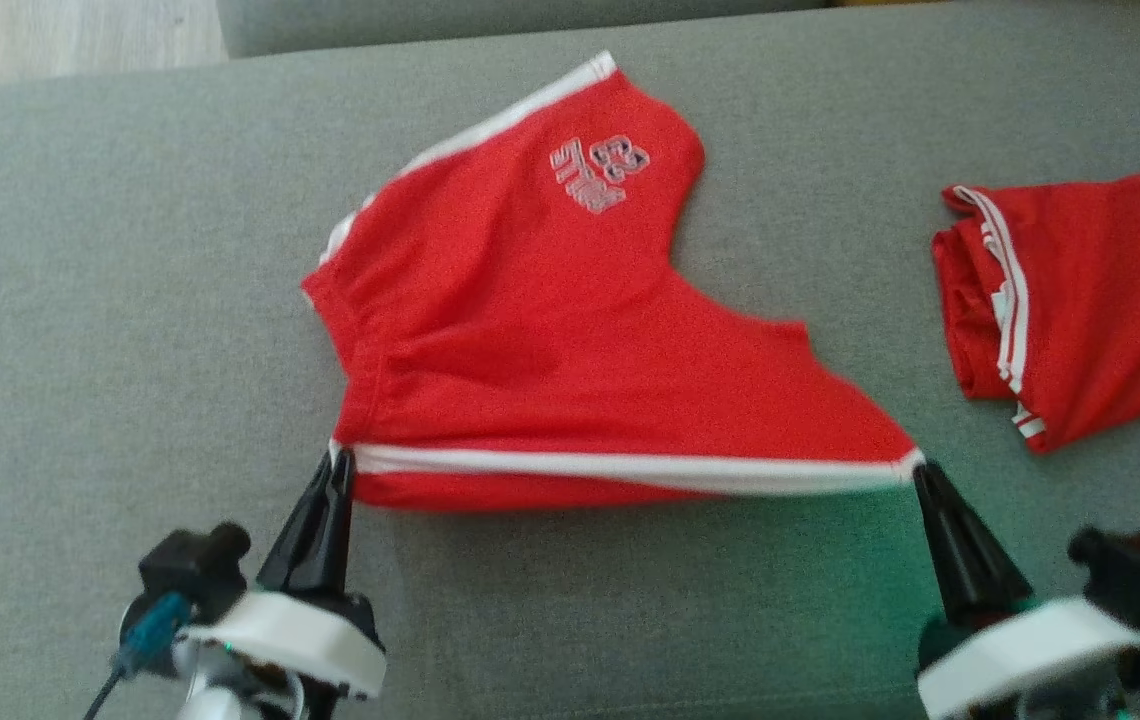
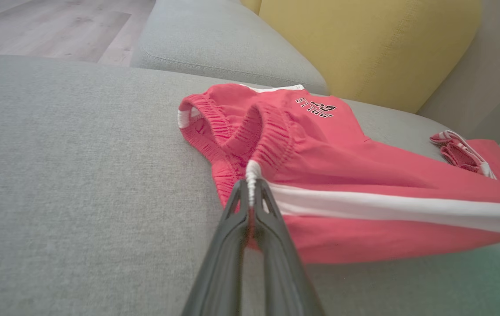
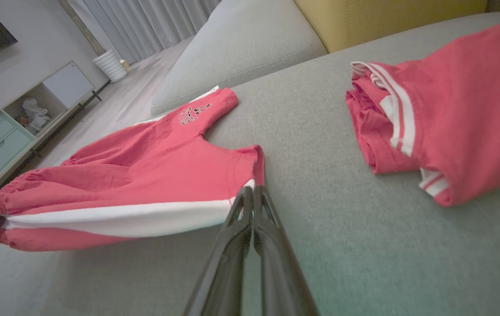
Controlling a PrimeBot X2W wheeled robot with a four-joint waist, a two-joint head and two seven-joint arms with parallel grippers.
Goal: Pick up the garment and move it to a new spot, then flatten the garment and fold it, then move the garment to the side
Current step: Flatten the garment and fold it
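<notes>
The red shorts (image 1: 550, 330) look limp and light on the sofa (image 1: 130, 300). The left gripper (image 1: 340, 464) pinches the waistband corner, and the right gripper (image 1: 920, 472) pinches the hem corner.

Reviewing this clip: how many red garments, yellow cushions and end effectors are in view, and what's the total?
Red garments: 2, the shorts and a second garment to their right.
Yellow cushion: 1.
End effectors: 2, left end effector and right end effector, each shut on a corner of the shorts.
Total: 5.
</notes>
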